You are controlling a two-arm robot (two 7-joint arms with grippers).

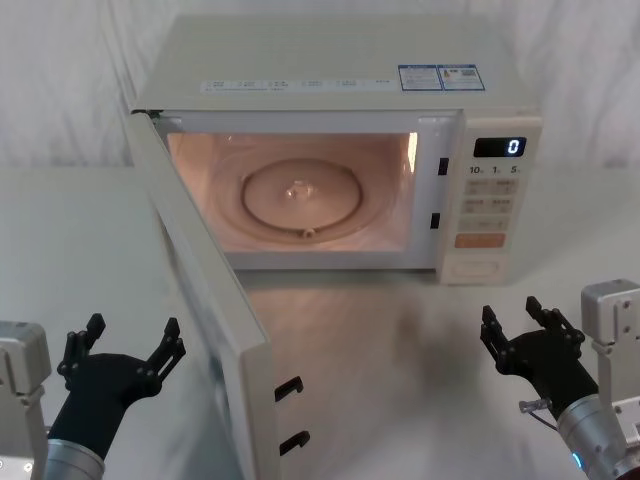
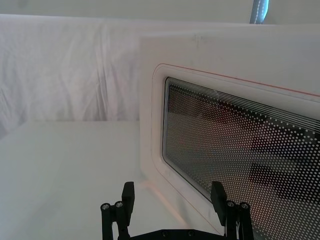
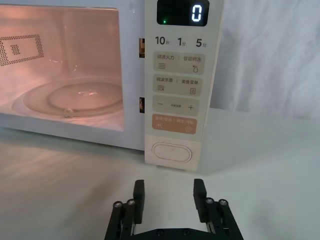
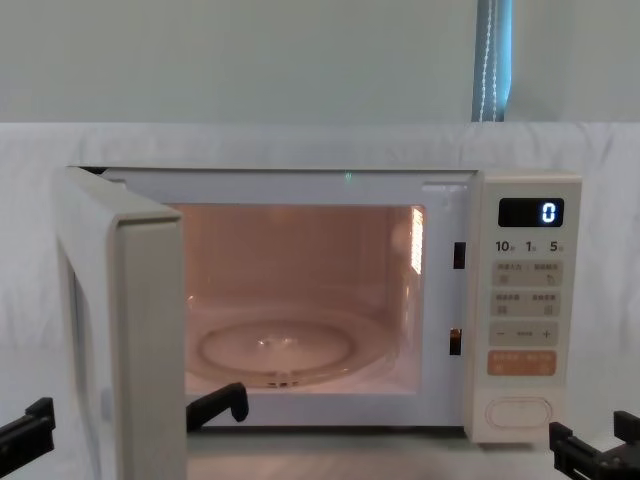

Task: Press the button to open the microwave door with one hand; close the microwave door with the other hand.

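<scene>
The cream microwave [image 1: 340, 70] stands at the back of the table with its cavity lit. The microwave door [image 1: 200, 290] is swung wide open toward my left; its dark glass window [image 2: 240, 150] fills the right part of the left wrist view. My left gripper [image 1: 133, 328] hangs open just outside the door's outer face, a short gap from it. My right gripper [image 1: 510, 312] is open and empty, low in front of the keypad. The oval button [image 3: 171, 152] sits at the bottom of the keypad, straight ahead of the right gripper [image 3: 169, 187] with a gap between them.
The display [image 1: 511, 147] reads 0. A glass turntable [image 1: 300, 195] lies in the cavity. Two black latch hooks [image 1: 290, 388] stick out of the door's free edge. White cloth covers the table [image 1: 400, 380] and backdrop. Bare table lies between door and right gripper.
</scene>
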